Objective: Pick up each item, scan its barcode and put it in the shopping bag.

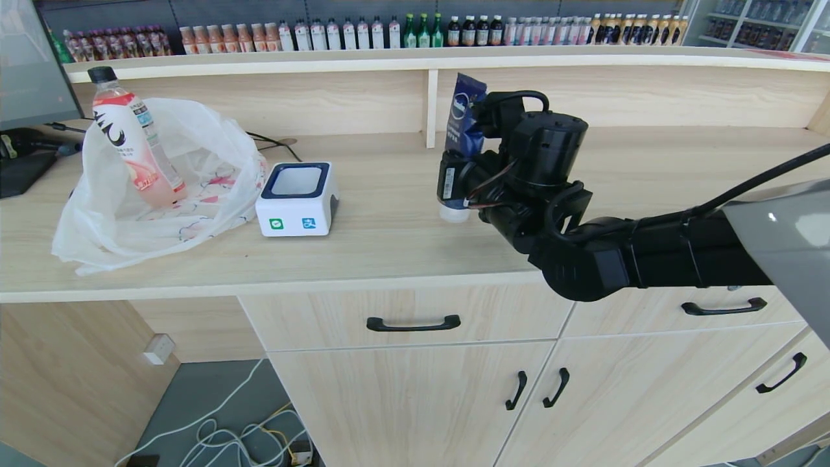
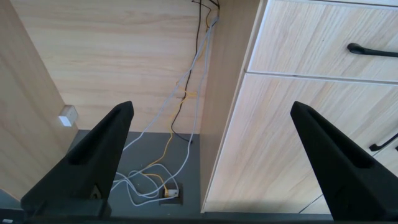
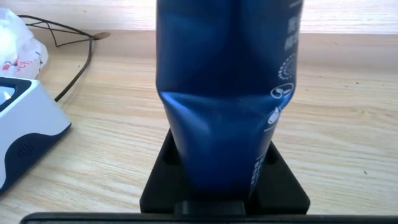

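The right hand was closed on a blue tube, gripping it across its lower half. The tube stood upright, crimped end up and white cap down. Whether the cap touched the worktop or hung just over it could not be told.

To the robot's left of the tube, a white scanner with a dark-rimmed window on top sat on the worktop, well apart from the tube. Just beyond the scanner lay the shopping bag, white, crumpled and open, with a pink drink bottle leaning tilted inside it.

The left hand hung low beside the cabinet doors, its fingers spread wide with nothing between them. Loose cables lay on the floor beneath it.
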You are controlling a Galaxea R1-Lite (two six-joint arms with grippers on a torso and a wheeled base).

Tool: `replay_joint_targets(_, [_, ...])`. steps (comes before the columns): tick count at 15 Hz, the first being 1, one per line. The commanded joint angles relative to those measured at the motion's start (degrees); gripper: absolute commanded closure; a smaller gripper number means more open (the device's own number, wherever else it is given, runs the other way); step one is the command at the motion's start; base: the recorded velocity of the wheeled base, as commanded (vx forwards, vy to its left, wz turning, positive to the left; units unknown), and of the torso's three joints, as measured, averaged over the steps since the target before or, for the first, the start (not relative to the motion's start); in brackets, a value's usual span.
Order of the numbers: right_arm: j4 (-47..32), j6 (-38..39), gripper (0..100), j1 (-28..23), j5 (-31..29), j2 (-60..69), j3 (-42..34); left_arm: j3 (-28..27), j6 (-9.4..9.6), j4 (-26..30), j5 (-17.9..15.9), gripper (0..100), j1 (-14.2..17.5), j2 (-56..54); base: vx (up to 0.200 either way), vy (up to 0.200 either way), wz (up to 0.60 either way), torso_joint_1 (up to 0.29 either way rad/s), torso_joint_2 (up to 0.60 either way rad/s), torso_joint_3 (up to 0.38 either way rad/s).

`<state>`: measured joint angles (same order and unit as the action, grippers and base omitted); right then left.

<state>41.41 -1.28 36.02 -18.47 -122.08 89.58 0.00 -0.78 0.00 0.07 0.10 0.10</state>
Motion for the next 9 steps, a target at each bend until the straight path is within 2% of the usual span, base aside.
replay_joint_targets(1, [0.1, 0.0, 100, -0.2, 0.0, 0.2, 0.1, 0.0, -0.01, 0.0, 0.0, 0, 0.0, 0.0, 0.000, 0.000, 0.00, 0.000, 0.00, 0.000])
replay_joint_targets(9, [0.2, -0.3, 100, 0.0, -0.1, 1.9, -0.2, 0.0, -0.01, 0.0, 0.0, 0, 0.0, 0.0, 0.000, 0.000, 0.00, 0.000, 0.00, 0.000])
